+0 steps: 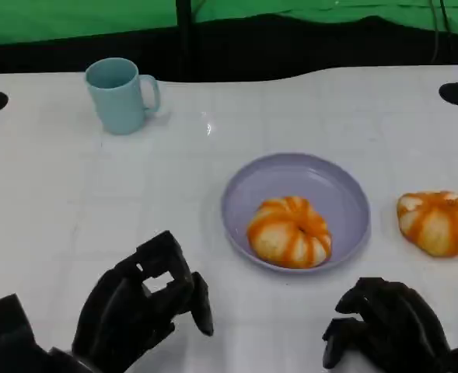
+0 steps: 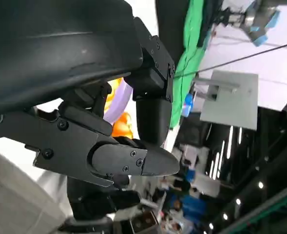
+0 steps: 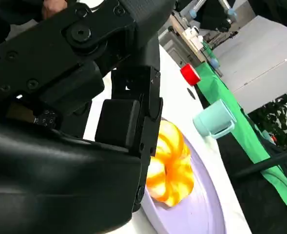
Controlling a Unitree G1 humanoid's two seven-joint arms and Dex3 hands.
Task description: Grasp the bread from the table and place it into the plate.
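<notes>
Head view gives me a pale blue ceramic mug (image 1: 120, 95) far back, one orange-striped round bread (image 1: 289, 231) in the lilac round plate (image 1: 345, 198), another orange-striped bun (image 1: 438, 222) beside it; left hand (image 1: 139, 311) and right hand (image 1: 388, 322) both curled, holding nothing

Orange-striped bread (image 1: 289, 231) inside lilac plate (image 1: 345, 194)

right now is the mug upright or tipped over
Upright. In the head view the light blue mug stands on its base on the table, open mouth up, handle to the side. Whether it holds anything cannot be told.

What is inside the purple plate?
One orange-and-white striped bread sits in the plate. The bit of plate under it is hidden. Another bread lies on the table outside.
</notes>
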